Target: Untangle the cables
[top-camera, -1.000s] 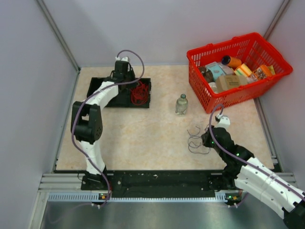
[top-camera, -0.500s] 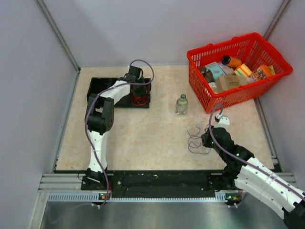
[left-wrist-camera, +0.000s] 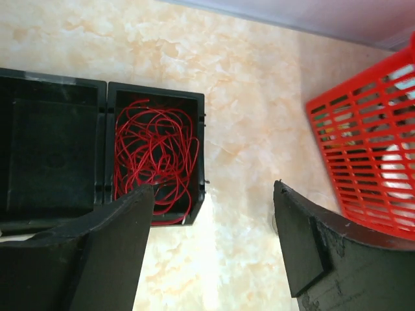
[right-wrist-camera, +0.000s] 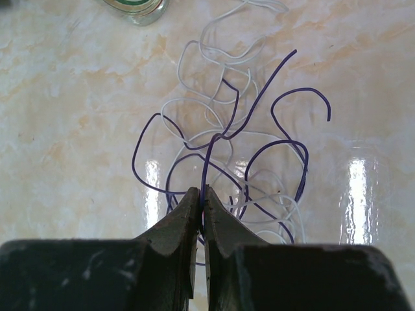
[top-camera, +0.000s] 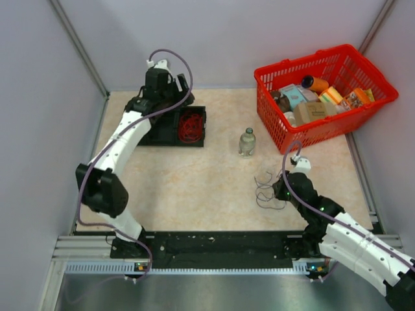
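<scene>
My left gripper (left-wrist-camera: 213,194) gapes open; right gripper (right-wrist-camera: 201,194) pinches purple cable (right-wrist-camera: 220,139).
Red cable (left-wrist-camera: 152,155) lies in the black tray (left-wrist-camera: 55,149), far-left corner of my worktop (top-camera: 194,188); white cable (right-wrist-camera: 214,58) tangles with purple.

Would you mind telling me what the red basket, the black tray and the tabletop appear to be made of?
Red basket: probably moulded plastic, glossy, slotted lattice walls. Black tray: likely matte plastic, moulded compartments. Tabletop: glossy beige marble pattern with light glare; stone or laminate, unclear.
</scene>
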`<state>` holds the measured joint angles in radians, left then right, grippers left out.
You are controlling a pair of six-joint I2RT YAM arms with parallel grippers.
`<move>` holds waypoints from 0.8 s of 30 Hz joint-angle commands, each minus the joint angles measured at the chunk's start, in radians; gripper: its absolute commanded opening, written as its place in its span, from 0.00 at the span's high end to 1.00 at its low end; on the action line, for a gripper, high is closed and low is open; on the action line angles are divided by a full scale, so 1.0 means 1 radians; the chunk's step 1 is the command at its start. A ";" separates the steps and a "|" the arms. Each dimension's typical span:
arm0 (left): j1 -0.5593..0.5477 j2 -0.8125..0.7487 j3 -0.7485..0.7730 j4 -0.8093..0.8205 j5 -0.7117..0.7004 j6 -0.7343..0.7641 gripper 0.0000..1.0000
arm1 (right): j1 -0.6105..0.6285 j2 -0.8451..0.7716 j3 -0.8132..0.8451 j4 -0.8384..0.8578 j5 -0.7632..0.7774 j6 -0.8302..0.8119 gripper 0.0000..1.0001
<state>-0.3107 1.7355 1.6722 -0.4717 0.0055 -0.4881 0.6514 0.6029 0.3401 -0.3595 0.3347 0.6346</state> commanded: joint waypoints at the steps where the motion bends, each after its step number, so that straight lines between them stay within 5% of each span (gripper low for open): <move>1: -0.010 -0.183 -0.152 -0.003 -0.010 -0.015 0.22 | -0.007 0.026 0.013 0.053 -0.026 -0.027 0.94; 7: -0.183 -0.457 -0.578 0.234 0.185 -0.032 0.25 | -0.006 0.138 0.031 0.126 -0.173 -0.072 1.00; 15: -0.445 -0.683 -0.983 0.462 0.312 -0.079 0.23 | 0.091 0.254 0.049 0.459 -0.558 -0.010 1.00; 20: -0.487 -0.821 -1.098 0.492 0.344 -0.024 0.06 | 0.123 0.320 0.091 0.626 -0.747 0.091 1.00; 24: -0.505 -0.812 -1.085 0.444 0.344 0.019 0.06 | 0.125 0.331 0.112 0.680 -0.818 0.138 1.00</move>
<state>-0.8021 0.9253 0.5724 -0.0887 0.3187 -0.5220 0.7650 0.9310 0.3882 0.1570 -0.3416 0.7052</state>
